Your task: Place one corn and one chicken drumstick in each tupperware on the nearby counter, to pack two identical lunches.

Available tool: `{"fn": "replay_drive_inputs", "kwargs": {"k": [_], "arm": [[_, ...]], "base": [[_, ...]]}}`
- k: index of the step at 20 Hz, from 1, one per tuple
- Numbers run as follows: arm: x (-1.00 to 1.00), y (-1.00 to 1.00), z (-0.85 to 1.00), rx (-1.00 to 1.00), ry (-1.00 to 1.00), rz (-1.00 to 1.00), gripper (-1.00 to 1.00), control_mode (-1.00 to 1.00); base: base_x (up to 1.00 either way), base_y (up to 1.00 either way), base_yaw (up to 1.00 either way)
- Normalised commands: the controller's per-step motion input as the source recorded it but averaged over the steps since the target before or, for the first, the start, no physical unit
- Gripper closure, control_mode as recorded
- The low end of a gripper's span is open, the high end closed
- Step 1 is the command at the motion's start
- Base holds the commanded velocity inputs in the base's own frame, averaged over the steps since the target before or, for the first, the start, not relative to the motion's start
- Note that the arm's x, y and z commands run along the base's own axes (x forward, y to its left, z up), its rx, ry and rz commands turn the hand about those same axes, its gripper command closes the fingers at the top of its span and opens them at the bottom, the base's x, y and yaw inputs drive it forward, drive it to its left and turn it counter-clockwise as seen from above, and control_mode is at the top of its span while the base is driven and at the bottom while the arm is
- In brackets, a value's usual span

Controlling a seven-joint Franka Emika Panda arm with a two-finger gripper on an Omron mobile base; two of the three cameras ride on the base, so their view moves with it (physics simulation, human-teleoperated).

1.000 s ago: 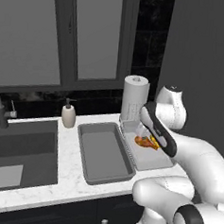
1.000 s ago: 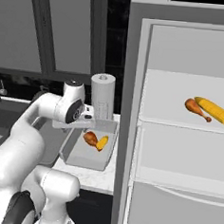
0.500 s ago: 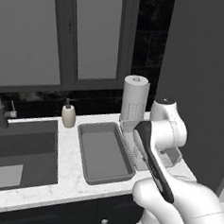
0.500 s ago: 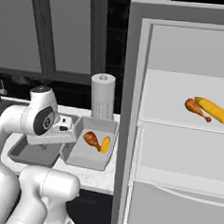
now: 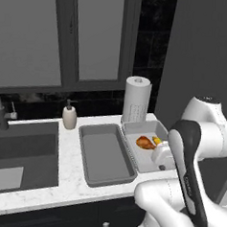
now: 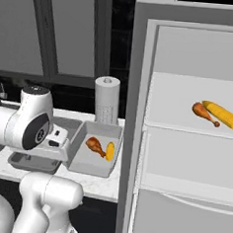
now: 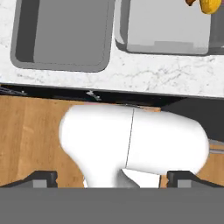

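1. While the white marbled stone desk [image 5: 72, 175] carries both grey containers, the longer shallow tupperware [image 5: 105, 154] lies bare.
2. Beside it, the shorter deep tupperware [image 6: 96, 161] holds one reddish-brown chicken drumstick [image 6: 94, 145] and one yellow corn cob [image 6: 110, 150].
3. A second drumstick [image 6: 204, 113] and cob [image 6: 223, 115] lie on a fridge shelf [image 6: 187, 128].
4. The hand [image 7: 111, 177] is spread wide, gripping nothing.

Two grey tupperware [image 7: 65, 37] sit side by side on the marbled counter [image 7: 144, 74], fingers [image 7: 43, 178] wide apart.

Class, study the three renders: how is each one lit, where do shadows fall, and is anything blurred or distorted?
Left base view: soft even light, no glare; the longer tupperware is shaded along its inner walls. Right base view: the corn and chicken drumstick on the fridge shelf are bright and sharp. Hand view: the counter is crisp, with no blur or obvious distortion.
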Motion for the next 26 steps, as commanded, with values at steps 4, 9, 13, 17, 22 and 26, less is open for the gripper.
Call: {"fn": "replay_drive_inputs", "kwargs": {"k": [4, 9, 13, 17, 22, 26], "arm": [[-0.88, 0.09, 0.06, -0.03, -0.05, -0.06, -1.0, -1.0], [-0.1, 0.03, 0.57, -0.05, -0.06, -0.05, -1.0, -1.0], [-0.39, 0.0, 0.39, 0.0, -0.1, -0.01, -1.0, -1.0], [-0.66, 0.0, 0.0, 0.0, -0.12, 0.0, -1.0, -1.0], [0.0, 0.0, 0.0, 0.0, 0.0, 0.0, -1.0, -1.0], [-0.01, 0.0, 0.0, 0.0, 0.0, 0.0, -1.0, -1.0]], "base": [[0.0, 0.0, 0.0], [0.0, 0.0, 0.0], [0.0, 0.0, 0.0], [0.0, 0.0, 0.0], [0.0, 0.0, 0.0], [0.0, 0.0, 0.0]]}}
